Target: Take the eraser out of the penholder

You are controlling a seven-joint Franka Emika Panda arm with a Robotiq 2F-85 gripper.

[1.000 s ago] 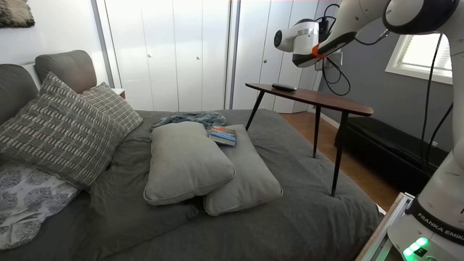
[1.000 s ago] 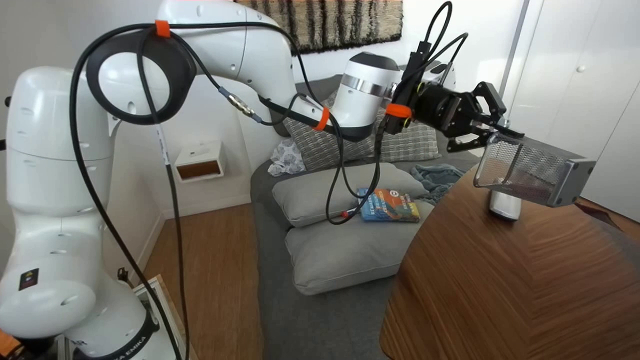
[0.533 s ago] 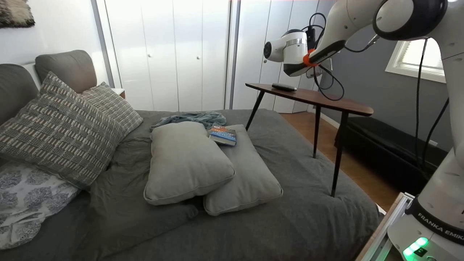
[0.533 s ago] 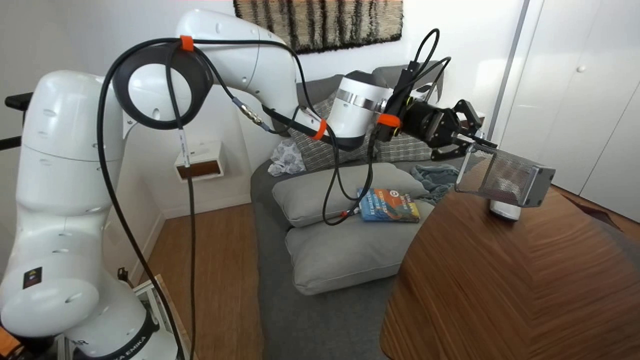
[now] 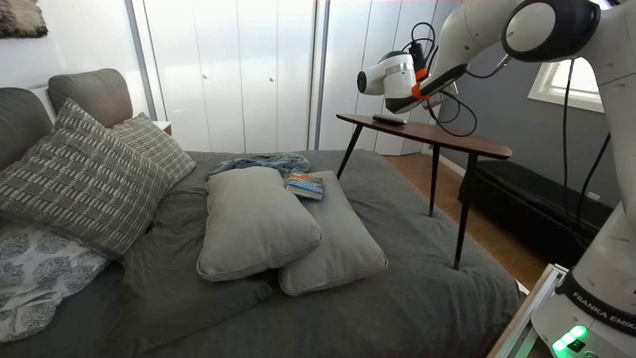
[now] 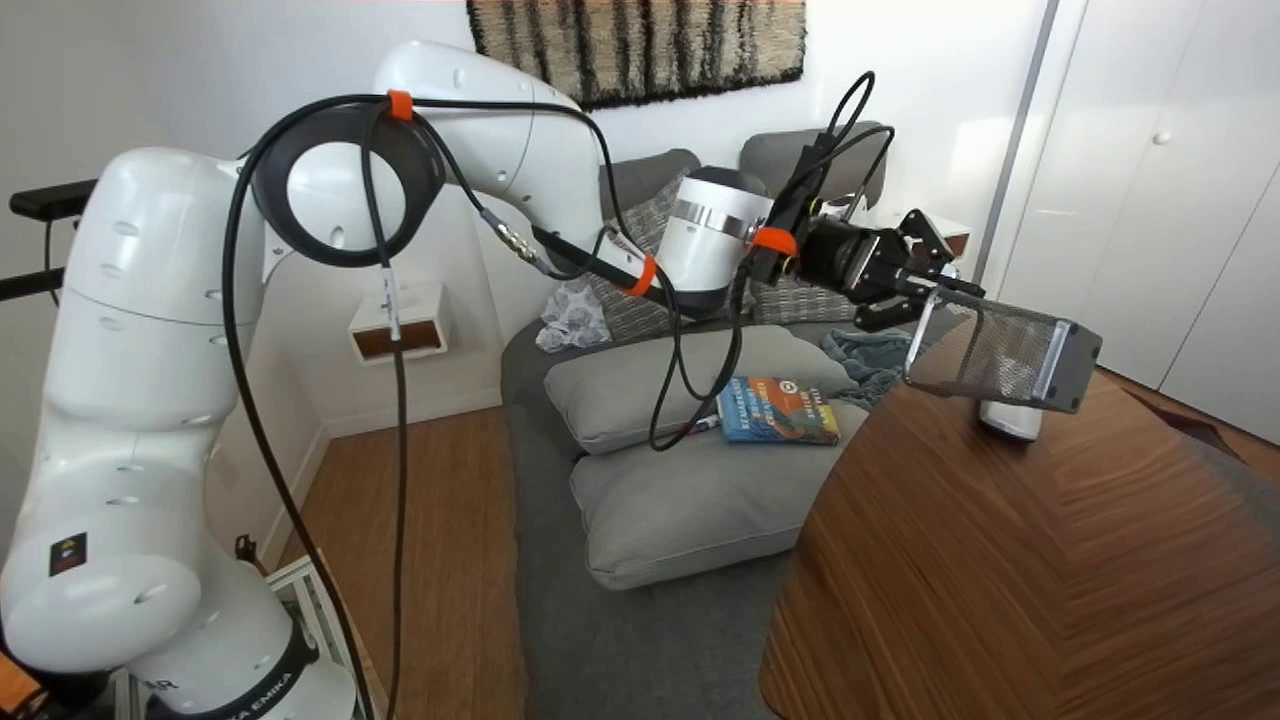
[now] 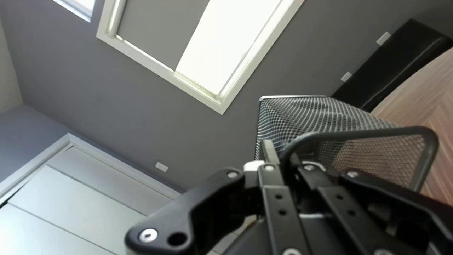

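The penholder, a grey wire-mesh cup with a solid base, shows in an exterior view (image 6: pixel 1005 348) and in the wrist view (image 7: pixel 300 110). It lies nearly on its side in the air over the brown table, open end toward my gripper. My gripper (image 6: pixel 958 284) is shut on its wall at the rim; in the wrist view the fingers (image 7: pixel 283 156) pinch the rim between them. I see nothing inside through the mesh. A flat white and dark object, possibly the eraser, lies on the table in both exterior views (image 6: pixel 1011 420) (image 5: pixel 389 120), below the penholder.
The brown wooden table (image 6: pixel 960 570) has thin dark legs. The grey bed (image 5: pixel 422 303) holds pillows (image 6: pixel 700 500), a book (image 6: pixel 778 410) and a blue-grey cloth (image 6: pixel 868 358). Black cables (image 6: pixel 665 400) hang in a loop from the arm. White closet doors (image 6: pixel 1150 200) stand behind.
The arm has lowered and drawn back, carrying the penholder closer to the table and toward the robot's base. The penholder has turned a little and lies more level. The gripper keeps hold of it.
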